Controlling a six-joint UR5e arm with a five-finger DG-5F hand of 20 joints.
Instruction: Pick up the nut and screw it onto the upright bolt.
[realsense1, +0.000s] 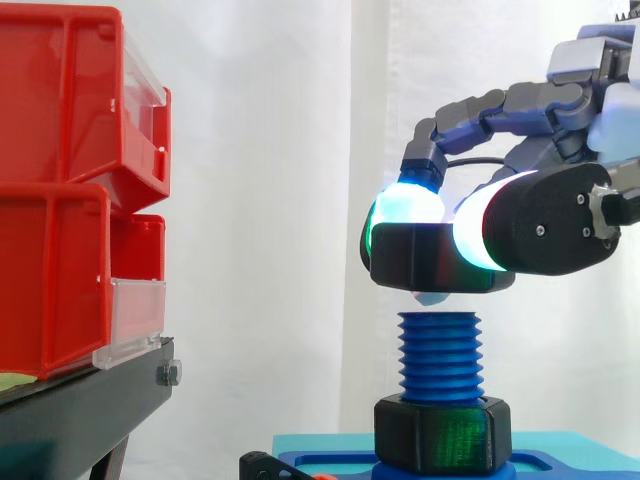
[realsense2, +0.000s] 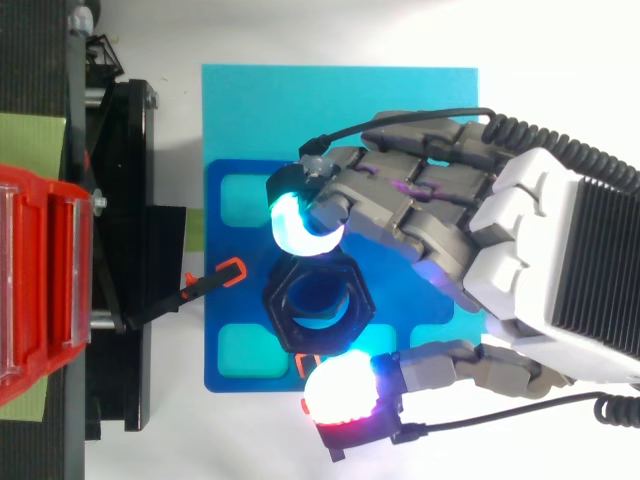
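Above the blue threaded plastic bolt (realsense1: 440, 352), robot hand (realsense2: 520, 260): you have its fingers curled round a black hexagonal nut (realsense1: 420, 258), with glowing pads on opposite sides.
Nut: level, just over the bolt's top with a narrow gap. From above, its hole shows the blue bolt end.
Bolt: upright, with a second black hexagonal nut (realsense1: 442, 432) at its foot.
Base: dark blue recessed plate (realsense2: 240, 305) on a cyan board (realsense2: 340, 100).
Far side from your arm: red plastic bins (realsense1: 60, 200) on a black stand (realsense1: 80, 415).
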